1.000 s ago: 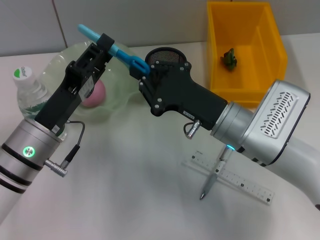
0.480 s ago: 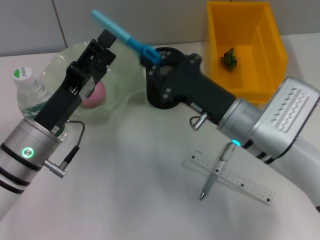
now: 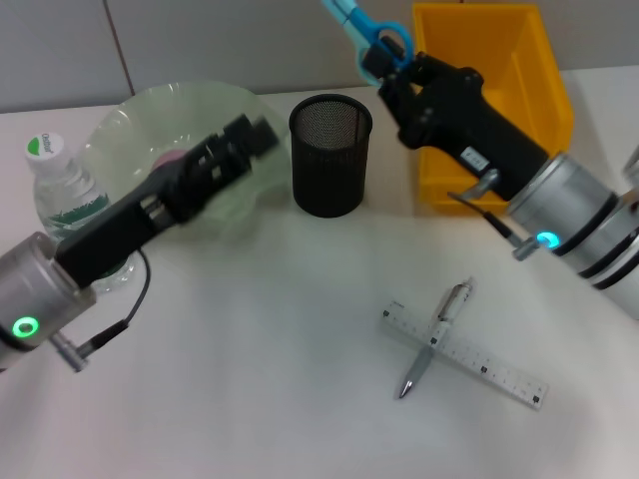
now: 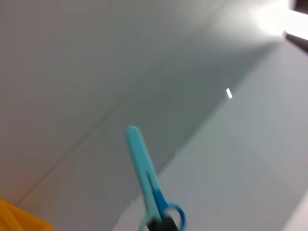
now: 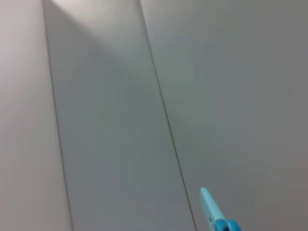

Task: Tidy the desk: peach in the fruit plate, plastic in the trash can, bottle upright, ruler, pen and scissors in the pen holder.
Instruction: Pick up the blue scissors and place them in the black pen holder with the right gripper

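Scissors held high, holder waiting below

Scissors [image 3: 369, 30] were the step in hand. The right tool [image 3: 391, 62] gripped them by the blue handles, blades pointing up and away toward the wall, above the gap between the pen holder [image 3: 330, 155] and the yellow bin [image 3: 544, 75]. They were well clear of the desk [image 3: 260, 379] and not yet over the holder's mouth.

The left tool [image 3: 255, 135] hung over the near edge of the fruit plate [image 3: 130, 125], carrying nothing; whether its fingers were wide or narrow I could not tell.

By my judgement the next move called for swinging the scissors across until they stood over the mesh holder, tipping them more upright, lowering them into the opening and only then letting go. The holder was narrow and looked light, so a sideways nudge might tip it.

Other jobs looked partly done. A bottle [image 3: 60, 195] stood upright beside the plate, something pink showed in the plate behind the left arm, and a small green item lay in the bin. The pen [image 3: 435, 337] lay across the ruler [image 3: 464, 351] on the desk, touching it, well apart from the holder.

White and plain, the desk ran back to a pale panelled wall [image 5: 106, 110] with thin seams.
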Tool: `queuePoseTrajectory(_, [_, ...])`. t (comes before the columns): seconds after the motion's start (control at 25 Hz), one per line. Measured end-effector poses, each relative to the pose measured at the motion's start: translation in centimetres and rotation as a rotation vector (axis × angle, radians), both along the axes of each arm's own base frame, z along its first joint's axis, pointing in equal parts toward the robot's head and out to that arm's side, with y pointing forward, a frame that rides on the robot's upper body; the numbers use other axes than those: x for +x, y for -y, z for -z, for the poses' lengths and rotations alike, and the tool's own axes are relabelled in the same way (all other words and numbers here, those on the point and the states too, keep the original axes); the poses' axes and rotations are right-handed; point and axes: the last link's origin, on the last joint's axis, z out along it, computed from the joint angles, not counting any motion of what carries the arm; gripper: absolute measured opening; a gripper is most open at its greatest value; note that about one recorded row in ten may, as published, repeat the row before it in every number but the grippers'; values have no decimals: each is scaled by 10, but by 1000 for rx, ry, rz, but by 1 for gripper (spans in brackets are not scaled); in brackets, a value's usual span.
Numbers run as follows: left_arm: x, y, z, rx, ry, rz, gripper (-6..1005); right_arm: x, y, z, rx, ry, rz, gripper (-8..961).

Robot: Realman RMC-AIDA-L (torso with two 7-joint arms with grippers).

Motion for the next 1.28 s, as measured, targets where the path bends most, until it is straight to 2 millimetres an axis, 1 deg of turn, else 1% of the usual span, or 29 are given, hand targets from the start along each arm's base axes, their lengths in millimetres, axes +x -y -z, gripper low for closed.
queuePoseTrajectory(0.04, [-3,2,-3,20,-44,42,817,2,-1,-4,-26,-2,-3,95])
queuePoseTrajectory(0.08, [-5,4,-5,34,-79,74,816,7,-6,-15,-91,2,-12,96])
queuePoseTrajectory(0.12, [-5,4,-5,34,-79,74,814,7,-6,-15,-91,2,-12,97])
queuePoseTrajectory(0.16, [-11,11,-9,69,-197,188,813,8,-8,-19,-120,8,-16,97])
queuePoseTrajectory(0.2, [-11,11,-9,69,-197,188,813,10,-11,-26,-159,19,-19,98])
queuePoseTrajectory(0.24, [-12,13,-11,83,-241,233,813,10,-13,-31,-186,33,-23,98])
queuePoseTrajectory(0.28, [-15,18,-9,76,-288,275,813,10,-17,-44,-242,60,-22,99])
queuePoseTrajectory(0.32, [-15,18,-9,76,-288,275,813,10,-17,-44,-242,60,-22,99])
queuePoseTrajectory(0.36, [-17,20,-8,77,-317,298,813,10,-20,-52,-266,78,-21,100])
queuePoseTrajectory(0.4, [-23,23,-5,93,-392,336,813,10,-22,-60,-292,91,-13,101])
queuePoseTrajectory(0.44, [-26,24,-5,101,-413,339,813,9,-24,-69,-305,107,-12,101])
queuePoseTrajectory(0.48, [-30,24,-5,109,-431,338,813,5,-27,-87,-353,139,0,102])
queuePoseTrajectory(0.52, [-30,24,-5,109,-431,338,813,5,-27,-87,-353,139,0,102])
queuePoseTrajectory(0.64, [-41,25,-7,128,-482,319,813,0,-32,-109,-428,207,49,104])
queuePoseTrajectory(0.68, [-41,25,-7,128,-482,319,813,-2,-35,-121,-489,255,104,105])
queuePoseTrajectory(0.72, [-41,25,-7,128,-482,319,813,-2,-35,-121,-489,255,104,105])
queuePoseTrajectory(0.84, [-48,28,-7,135,-500,294,813,-11,-41,-137,-575,322,177,107])
queuePoseTrajectory(0.88, [-49,28,-7,133,-503,293,813,-18,-45,-145,-623,366,223,108])
queuePoseTrajectory(0.92, [-49,28,-7,133,-503,293,813,-18,-45,-145,-623,366,223,108])
queuePoseTrajectory(1.04, [-53,30,-7,135,-509,276,813,-31,-53,-153,-680,455,276,110])
queuePoseTrajectory(1.08, [-53,30,-7,136,-509,272,813,-41,-59,-154,-710,519,311,111])
queuePoseTrajectory(1.12, [-53,30,-7,136,-509,272,813,-41,-59,-154,-710,519,311,111])
queuePoseTrajectory(1.24, [-54,31,-5,142,-516,266,813,-59,-72,-152,-731,622,363,113])
queuePoseTrajectory(1.28, [-54,31,-5,142,-517,267,813,-73,-79,-148,-734,687,377,114])
